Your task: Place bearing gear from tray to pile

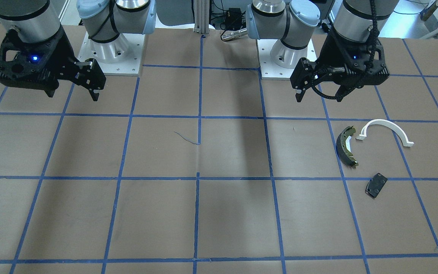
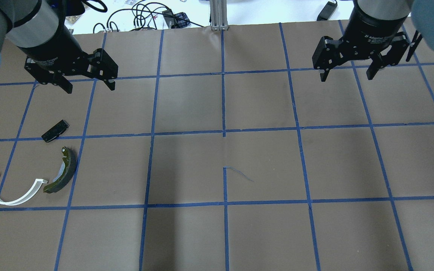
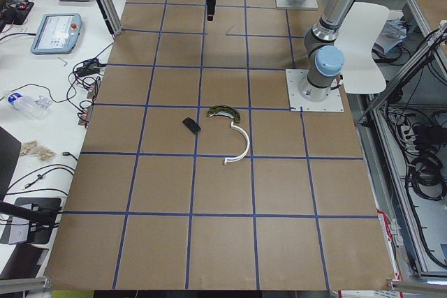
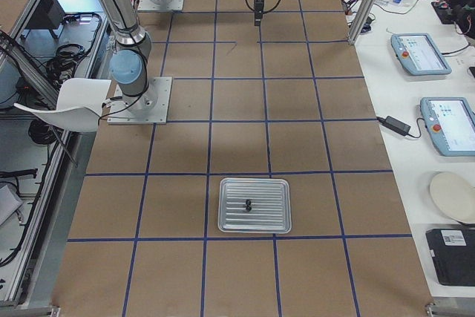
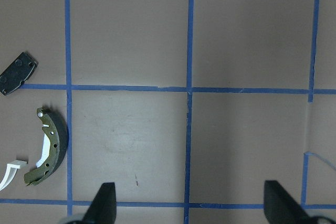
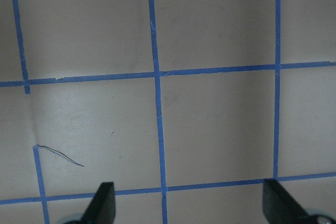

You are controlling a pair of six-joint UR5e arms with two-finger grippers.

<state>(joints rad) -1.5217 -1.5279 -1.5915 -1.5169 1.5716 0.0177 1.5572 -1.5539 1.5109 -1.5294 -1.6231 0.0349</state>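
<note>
overhead exterior view showed the left gripper and the right gripper hanging above the blue-taped table. each had its jaws spread wide with nothing between them. the bearing gear, a small dark speck too tiny to make out, lay in the metal tray at the robot's right end. it was well apart from the pile on the left, where an olive brake shoe sat just beside a white arc, with a black plate near them.
</note>
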